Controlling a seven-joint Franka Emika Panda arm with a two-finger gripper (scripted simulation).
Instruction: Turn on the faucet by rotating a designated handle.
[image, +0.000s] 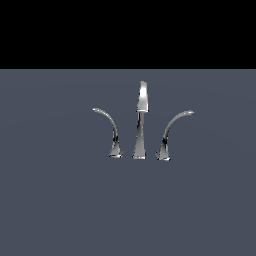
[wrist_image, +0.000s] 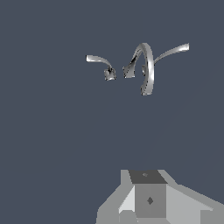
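The chrome faucet stands on the grey floor in the exterior view: a tall upright spout with a curved lever on each side. The handle may be the slim lever on the exterior view's left, with a fine curved tip. Or it may be the matching lever on the right. The wrist view shows the faucet from above and far off; there too I cannot tell which lever is the handle. Only the grey body of my gripper shows, well short of the faucet and touching nothing. Its jaws are not distinguishable.
The plain grey floor lies all around the faucet. A black band fills the top of the exterior view. The arm does not show in the exterior view.
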